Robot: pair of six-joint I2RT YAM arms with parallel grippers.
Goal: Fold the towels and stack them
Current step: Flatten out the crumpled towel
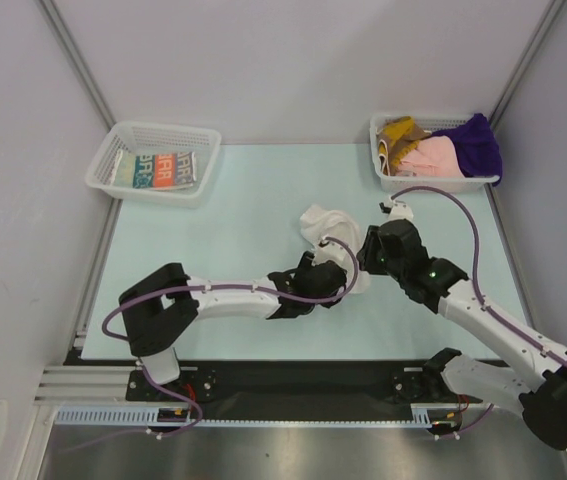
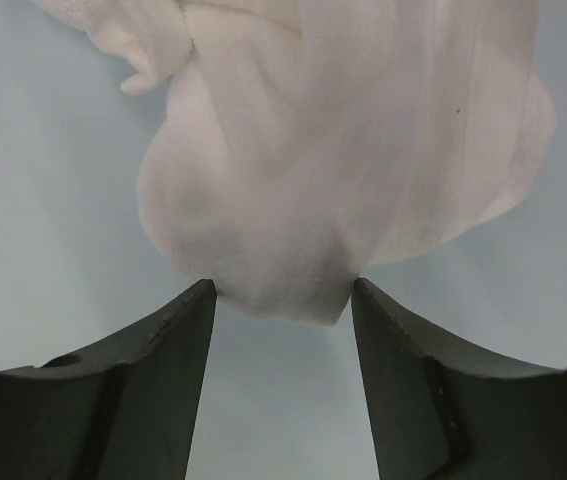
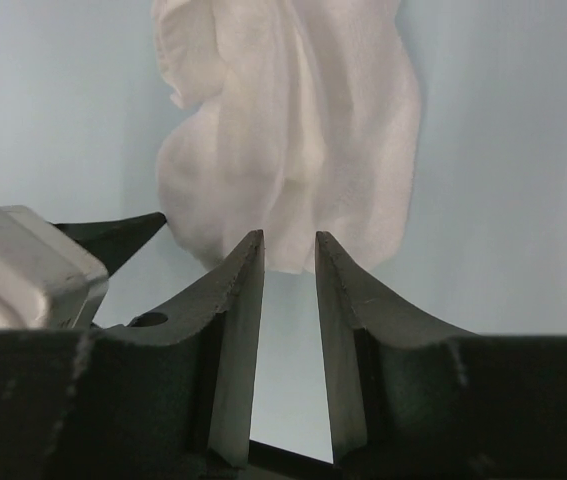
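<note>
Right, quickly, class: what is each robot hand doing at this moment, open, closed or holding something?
Left hand: still open, closing on a bunch of the white towel.
Right hand: nearly closed, holding nothing, as it seems.

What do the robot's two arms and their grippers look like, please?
The left arm and right arm have white links, bulky black joints and a looping purple cable each. A small green light glows on the right one. The left gripper and right gripper each have two dark, curved, tapering fingers.
</note>
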